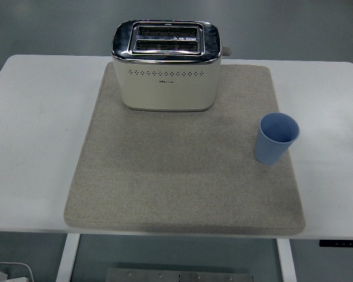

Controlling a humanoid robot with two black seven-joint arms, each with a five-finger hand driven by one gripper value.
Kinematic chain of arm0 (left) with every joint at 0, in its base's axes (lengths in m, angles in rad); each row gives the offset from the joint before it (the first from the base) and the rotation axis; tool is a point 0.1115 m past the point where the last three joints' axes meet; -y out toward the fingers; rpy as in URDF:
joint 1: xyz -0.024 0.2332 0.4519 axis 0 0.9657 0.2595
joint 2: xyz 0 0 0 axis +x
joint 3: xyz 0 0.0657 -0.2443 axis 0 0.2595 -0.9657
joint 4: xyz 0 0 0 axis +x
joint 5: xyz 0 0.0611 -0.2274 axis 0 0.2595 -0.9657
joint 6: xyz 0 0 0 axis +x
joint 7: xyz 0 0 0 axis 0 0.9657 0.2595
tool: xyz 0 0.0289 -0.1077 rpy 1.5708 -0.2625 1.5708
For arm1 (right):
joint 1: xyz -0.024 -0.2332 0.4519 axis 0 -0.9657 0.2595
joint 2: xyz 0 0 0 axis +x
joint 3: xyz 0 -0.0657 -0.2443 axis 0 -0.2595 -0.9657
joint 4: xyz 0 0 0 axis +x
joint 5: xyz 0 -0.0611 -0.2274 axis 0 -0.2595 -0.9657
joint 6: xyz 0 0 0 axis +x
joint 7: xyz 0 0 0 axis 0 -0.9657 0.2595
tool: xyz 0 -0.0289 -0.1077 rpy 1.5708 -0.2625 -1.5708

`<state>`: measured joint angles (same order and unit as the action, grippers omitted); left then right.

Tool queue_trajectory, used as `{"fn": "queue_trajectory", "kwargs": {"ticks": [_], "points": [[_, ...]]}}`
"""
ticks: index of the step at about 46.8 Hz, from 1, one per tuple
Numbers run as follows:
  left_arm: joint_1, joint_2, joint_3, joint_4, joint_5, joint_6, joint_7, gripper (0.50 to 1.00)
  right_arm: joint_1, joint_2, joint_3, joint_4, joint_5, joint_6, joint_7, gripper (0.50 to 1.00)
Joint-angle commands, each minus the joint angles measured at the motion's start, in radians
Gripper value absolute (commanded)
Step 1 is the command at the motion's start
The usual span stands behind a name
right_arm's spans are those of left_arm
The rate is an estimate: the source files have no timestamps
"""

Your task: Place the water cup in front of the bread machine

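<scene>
A blue water cup (277, 137) stands upright at the grey mat's (182, 170) right edge, well apart from the cream bread machine (166, 64) on the white desk (35, 129); no fingers appear, so their state cannot be told.

White table (35, 135) with rounded far corners, near edge running across the bottom of the head view. Covered over most of its middle by a beige felt-like mat (176, 176), square-cut and flat, leaving bare white strips at left and right (the left strip a little wider). Standing on the mat: a cream toaster (166, 67) with a chrome top at the far edge, and a blue cup (275, 140), upright, near the mat's right edge, well apart from the toaster.
</scene>
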<state>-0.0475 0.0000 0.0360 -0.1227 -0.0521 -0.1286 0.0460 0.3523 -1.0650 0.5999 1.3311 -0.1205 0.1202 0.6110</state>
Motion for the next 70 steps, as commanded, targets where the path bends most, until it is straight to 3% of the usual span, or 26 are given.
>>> {"fn": "queue_trajectory", "kwargs": {"ticks": [1, 26, 32, 36, 53, 60, 70], "points": [[0.000, 0.000, -0.001, 0.000, 0.000, 0.000, 0.000, 0.999, 0.019, -0.016, 0.000, 0.006, 0.018, -0.001, 0.000, 0.921], [0.000, 0.000, 0.001, 0.000, 0.000, 0.000, 0.000, 0.996, 0.040, -0.026, 0.046, 0.006, 0.065, 0.001, 0.000, 0.921], [0.000, 0.000, 0.001, 0.000, 0.000, 0.000, 0.000, 0.996, 0.028, 0.014, 0.100, 0.000, 0.041, 0.006, -0.109, 0.924], [0.000, 0.000, -0.001, 0.000, 0.000, 0.000, 0.000, 0.996, 0.010, 0.033, 0.110, 0.000, -0.022, 0.006, -0.142, 0.924], [0.000, 0.000, -0.001, 0.000, 0.000, 0.000, 0.000, 0.996, -0.131, 0.141, 0.265, 0.017, -0.381, -0.004, -0.134, 0.924], [0.000, 0.000, -0.001, 0.000, 0.000, 0.000, 0.000, 0.996, -0.154, 0.204, 0.288, 0.022, -0.410, -0.008, -0.128, 0.924], [0.000, 0.000, -0.001, 0.000, 0.000, 0.000, 0.000, 0.996, -0.177, 0.230, 0.287, 0.020, -0.419, -0.021, -0.082, 0.924]]}}
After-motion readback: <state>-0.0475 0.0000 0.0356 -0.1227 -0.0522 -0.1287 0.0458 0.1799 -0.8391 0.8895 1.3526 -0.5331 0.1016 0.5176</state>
